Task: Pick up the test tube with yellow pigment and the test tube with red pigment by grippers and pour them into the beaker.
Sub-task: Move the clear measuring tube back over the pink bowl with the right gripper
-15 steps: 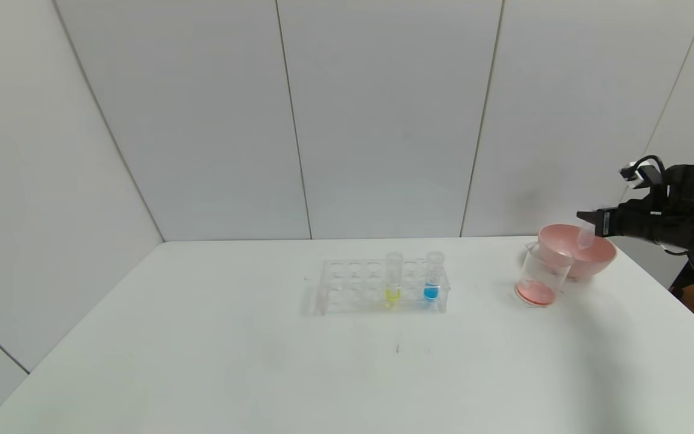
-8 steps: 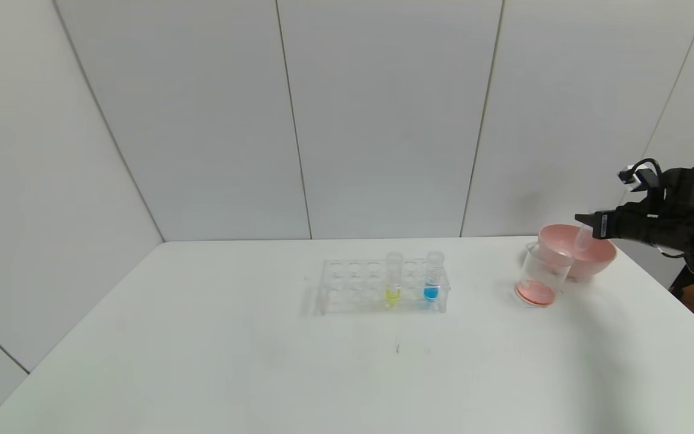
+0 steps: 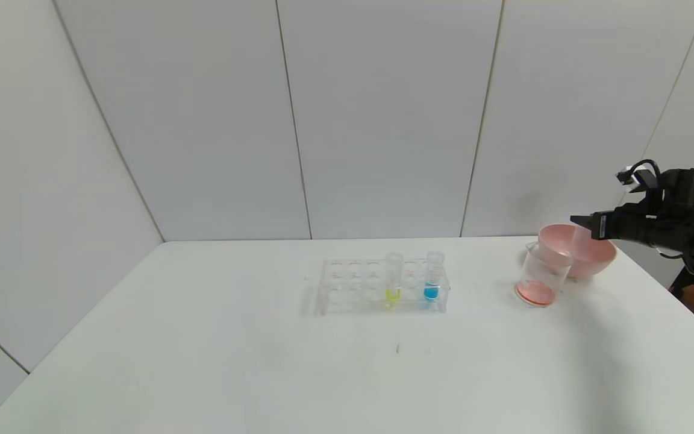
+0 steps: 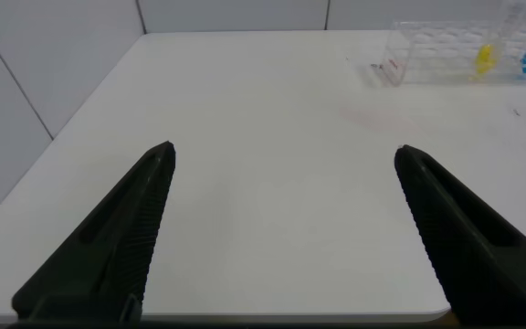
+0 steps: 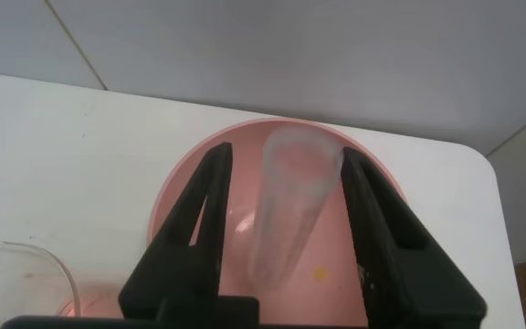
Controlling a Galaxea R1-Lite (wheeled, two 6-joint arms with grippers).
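Note:
The test tube with yellow pigment (image 3: 393, 277) stands in the clear rack (image 3: 353, 283) at mid-table and shows far off in the left wrist view (image 4: 485, 59). The beaker (image 3: 540, 277) holds orange-red liquid at its bottom. Just behind it, my right gripper (image 3: 579, 222) hovers over the pink bowl (image 3: 594, 259). Its jaws (image 5: 286, 153) stand open around the test tube with red pigment (image 5: 286, 210), which looks empty and blurred, with a gap on one side. My left gripper (image 4: 285, 149) is open over bare table.
A tube with blue liquid (image 3: 432, 274) stands in the rack to the right of the yellow one. The bowl sits near the table's far right corner, touching the beaker. The table edge runs close to the right arm.
The right gripper's jaws have parted from the clear tube, which now hangs loose and blurred over the pink bowl. The arm has stayed at about the same height. The left gripper was already open earlier.

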